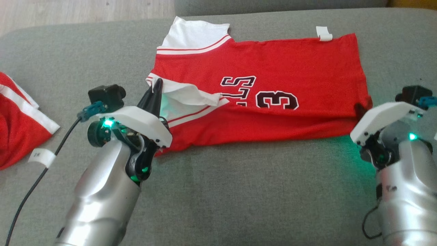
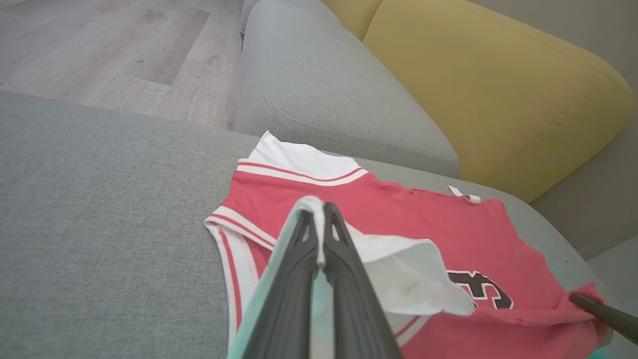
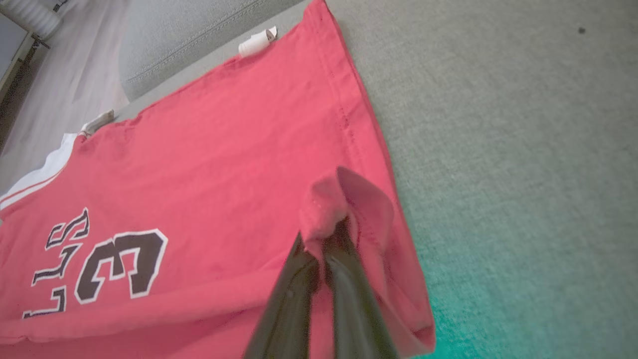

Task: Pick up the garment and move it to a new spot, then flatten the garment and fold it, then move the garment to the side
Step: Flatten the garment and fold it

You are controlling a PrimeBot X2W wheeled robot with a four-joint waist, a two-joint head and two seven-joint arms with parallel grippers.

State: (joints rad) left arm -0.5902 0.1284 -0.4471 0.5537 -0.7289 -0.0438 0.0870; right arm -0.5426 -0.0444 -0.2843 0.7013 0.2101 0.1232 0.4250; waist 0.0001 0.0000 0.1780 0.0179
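Note:
A red jersey, the garment [image 1: 273, 61], with white trim and black numbers lies spread on the grey sofa cushion, its near half lifted and folding over. My left gripper [image 1: 157, 83] is shut on the garment's white sleeve edge [image 2: 317, 209] at the near left corner. My right gripper [image 1: 359, 109] is shut on the red hem corner [image 3: 329, 209] at the near right. In the left wrist view the right gripper's dark finger [image 2: 603, 314] shows at the lower right, pinching the red garment [image 2: 423, 219]. The black number [image 3: 119, 264] is visible beside the right gripper's fingers.
A second red and white garment [image 1: 17, 119] lies at the cushion's left edge. A black cable [image 1: 37, 181] trails off my left arm. A yellow cushion [image 2: 498, 85] and a grey backrest [image 2: 324, 89] stand behind; wooden floor [image 2: 99, 45] lies beyond.

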